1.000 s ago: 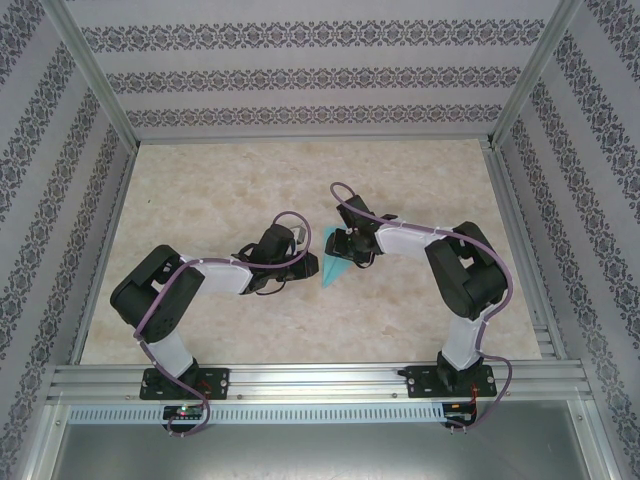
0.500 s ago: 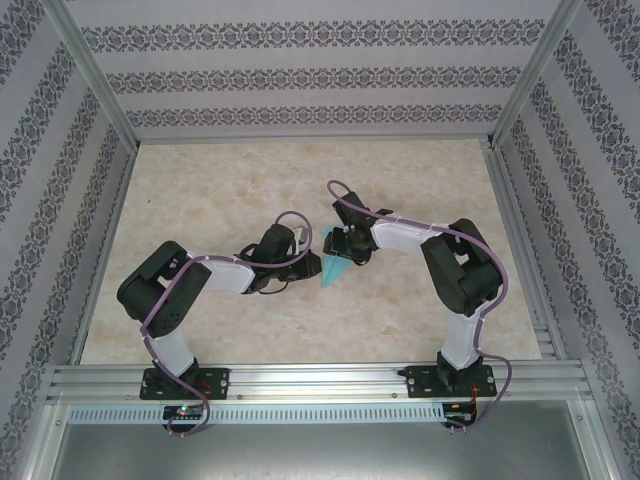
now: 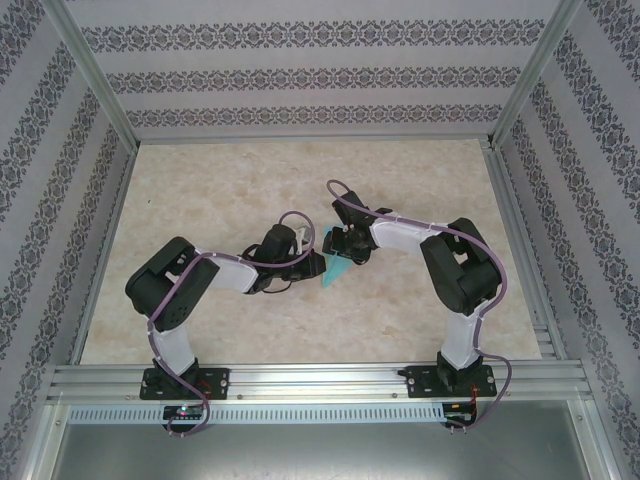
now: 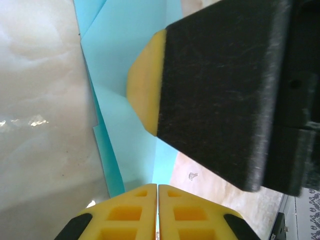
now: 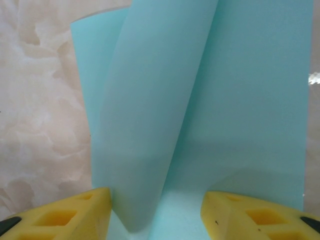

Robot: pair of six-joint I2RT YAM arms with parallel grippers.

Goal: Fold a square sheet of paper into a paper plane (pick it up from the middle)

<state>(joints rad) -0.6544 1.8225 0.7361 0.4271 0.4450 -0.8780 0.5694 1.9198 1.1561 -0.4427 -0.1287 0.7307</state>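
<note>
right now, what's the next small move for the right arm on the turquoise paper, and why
Probably lower the right end effector to press the curled flap flat: its jaws stand apart with the flap arching up between them, not yet creased, while the left end effector, shut, is over the turquoise paper without pinching it.

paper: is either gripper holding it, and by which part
The left gripper is shut over the paper, not gripping it. The right gripper is open, straddling a raised flap without gripping it.
</note>
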